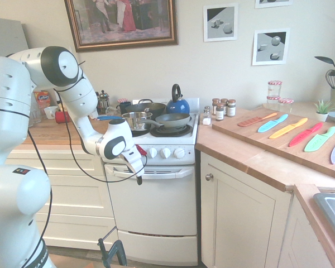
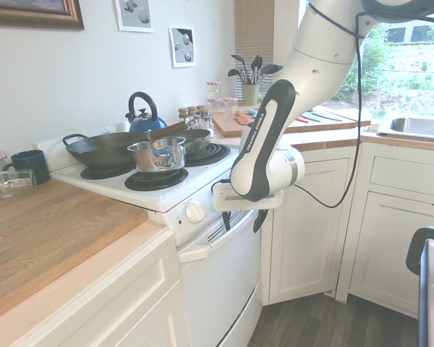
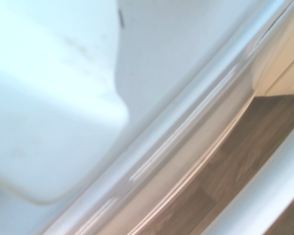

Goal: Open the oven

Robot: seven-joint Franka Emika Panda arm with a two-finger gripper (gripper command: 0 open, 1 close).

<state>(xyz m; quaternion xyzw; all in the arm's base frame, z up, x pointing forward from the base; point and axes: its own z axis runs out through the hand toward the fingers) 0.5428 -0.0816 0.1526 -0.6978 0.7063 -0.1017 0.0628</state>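
Hovering wide-open tool [image 2: 240, 220] hides left end of oven [image 1: 156, 206] door handle [image 1: 167, 172]; wrist view blurred

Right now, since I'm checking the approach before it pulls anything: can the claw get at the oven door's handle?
Probably yes. The claw hangs open, pointing down just in front of the door handle of the oven, with nothing between them. The door looks shut; no contact shows yet.

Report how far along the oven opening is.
Done: the gripper has been brought to the front of the oven, fingers open and pointing down beside the door handle. In hand: lining up on the handle; no grip visible. Left: grasp it and pull the door, which is shut, down.
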